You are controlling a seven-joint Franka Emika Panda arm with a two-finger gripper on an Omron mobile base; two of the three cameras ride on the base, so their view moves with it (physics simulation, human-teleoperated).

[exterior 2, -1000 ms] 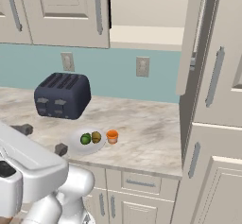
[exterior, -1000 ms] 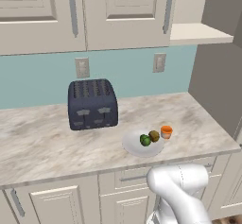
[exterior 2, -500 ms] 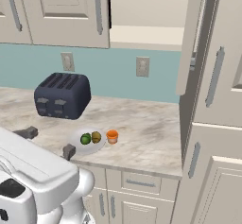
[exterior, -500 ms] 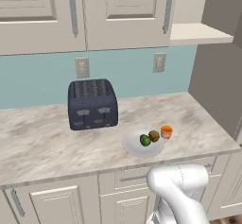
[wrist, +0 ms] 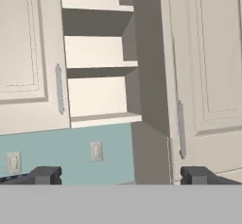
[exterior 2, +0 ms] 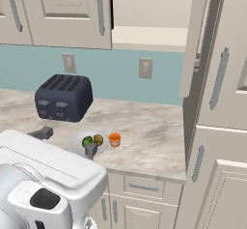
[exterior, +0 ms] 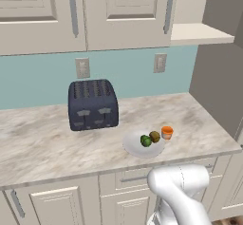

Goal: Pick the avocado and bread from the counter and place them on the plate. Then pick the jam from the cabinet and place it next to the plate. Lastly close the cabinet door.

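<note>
Worktop (exterior: 42, 143): beige marble, grey veins. Plate (exterior: 134, 145): plain white. Avocado (exterior: 145, 141): glossy green. Bread (exterior: 154, 136): brown-tan. Jam (exterior: 167, 132): pale jar, bright orange lid. Toaster (exterior: 93, 104): dark navy. Cabinet (wrist: 28, 53): cream-beige, grey bar handles, pale shelves. Wall (exterior: 42, 79): pale teal. End effector (wrist: 120, 175): dark tips.

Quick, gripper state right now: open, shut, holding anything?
Gripper: open and holding nothing, fingertips spread wide, facing the open cabinet shelves.
</note>
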